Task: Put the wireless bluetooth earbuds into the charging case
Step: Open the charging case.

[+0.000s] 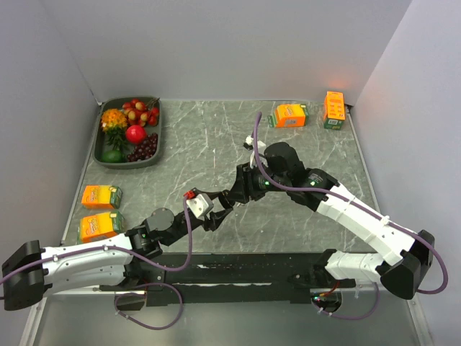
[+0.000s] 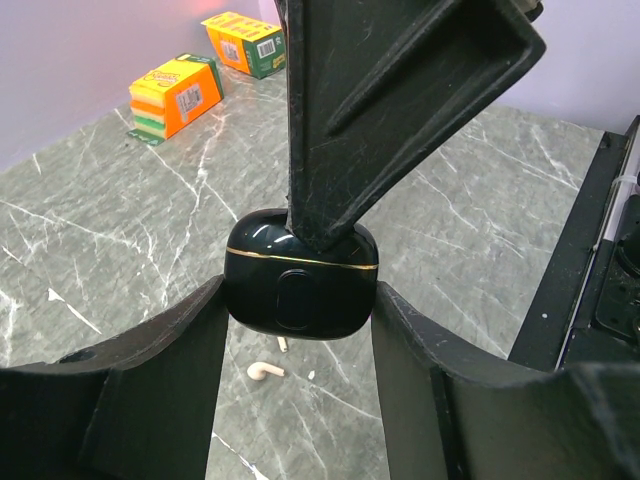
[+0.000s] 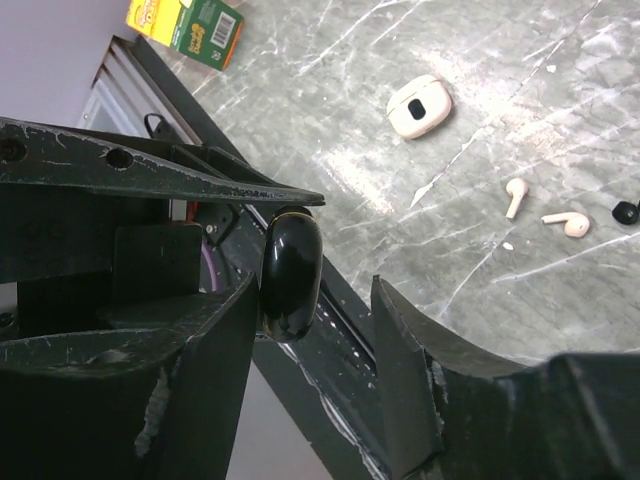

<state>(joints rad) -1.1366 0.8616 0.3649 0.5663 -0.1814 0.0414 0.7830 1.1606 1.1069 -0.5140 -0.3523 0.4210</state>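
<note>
1. Earbuds (image 3: 567, 222) lie loose on the table (image 2: 480, 230): two white ones close together, with a dark speck at the frame edge that is probably a black bud (image 3: 625, 211). A white case (image 3: 420, 105) sits apart from them.
2. The black case (image 2: 300, 285) is up off the table with its lid shut, clenched across its sides by the left tool (image 2: 300, 300).
3. The right tool (image 3: 320, 290) is released: one finger touches the case and the other stands clear.
4. The buds look light, smooth and apt to roll, so pinch one gently across its stem. The glossy case will be stiff but slippery.
5. Only the right wrist view shows the buds and the white case together. The left wrist view shows the grip. The top view is too coarse for either.
</note>
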